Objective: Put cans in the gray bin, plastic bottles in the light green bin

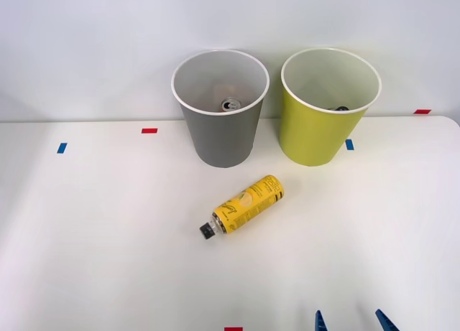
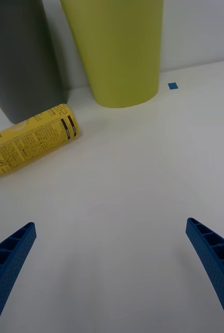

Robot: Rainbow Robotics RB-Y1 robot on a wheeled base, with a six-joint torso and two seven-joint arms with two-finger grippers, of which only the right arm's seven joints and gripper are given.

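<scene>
Sorted: one can (image 1: 231, 105) inside the gray bin (image 1: 221, 133), upper centre, a dark-capped item (image 1: 341, 108) in the light green bin (image 1: 318, 130); outstanding: yellow plastic bottle (image 1: 246, 204) lying mid-frame on the table (image 1: 86, 230); right gripper (image 1: 348, 321) at lower right, fingers apart, empty.
</scene>
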